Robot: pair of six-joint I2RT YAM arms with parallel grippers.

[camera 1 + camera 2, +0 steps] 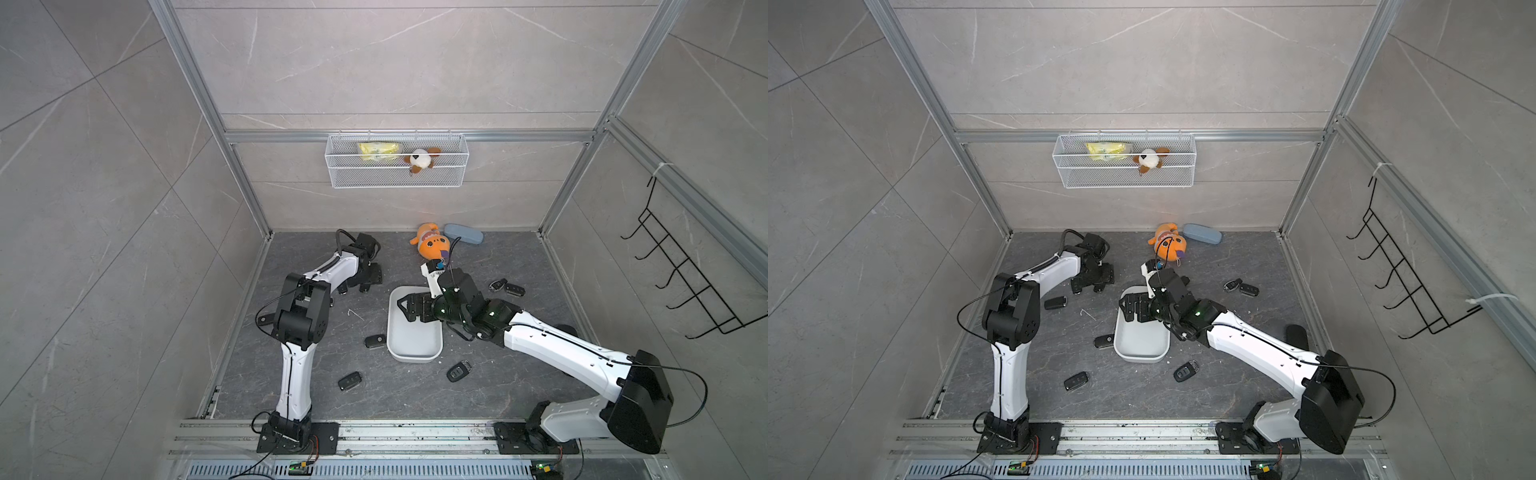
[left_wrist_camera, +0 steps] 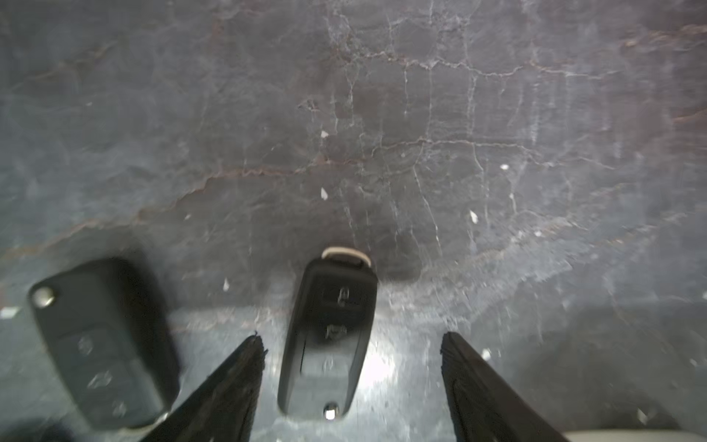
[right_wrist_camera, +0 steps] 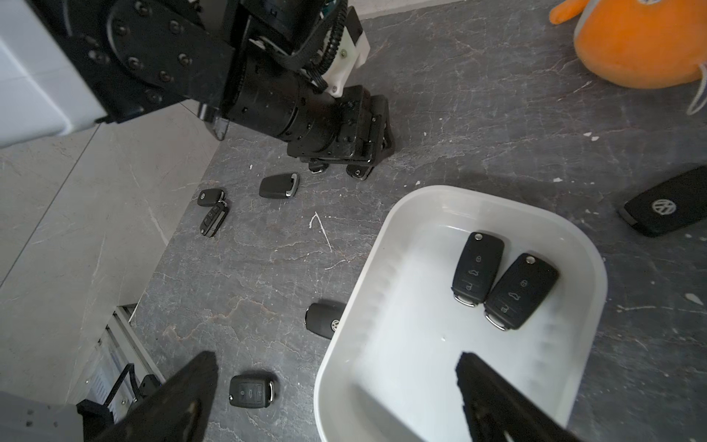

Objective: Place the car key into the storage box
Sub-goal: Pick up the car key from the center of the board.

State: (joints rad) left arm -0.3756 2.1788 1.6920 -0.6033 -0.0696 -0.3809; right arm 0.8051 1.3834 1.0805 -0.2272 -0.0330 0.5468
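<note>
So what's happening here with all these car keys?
Car keys are being gathered into the white storage box, which holds two keys already. The left gripper is down around another key on the table, jaws open on either side. The right gripper hangs open over the box. Other keys lie scattered.

We see the storage box (image 1: 415, 358) in the middle of the floor (image 1: 415, 399). Two keys (image 3: 478, 268) lie side by side in it. The right gripper (image 3: 336, 355) hangs over its far end. One key (image 1: 374, 341) lies just beside the box's left wall. Farther back on the left, a car key (image 2: 329, 336) lies between the left gripper's (image 2: 351, 336) fingers, touching neither, with another key (image 2: 99, 344) just beside it. Behind the box, a soft toy (image 1: 430, 245) and a case (image 1: 463, 235) lie by the back wall (image 1: 395, 208).
</note>
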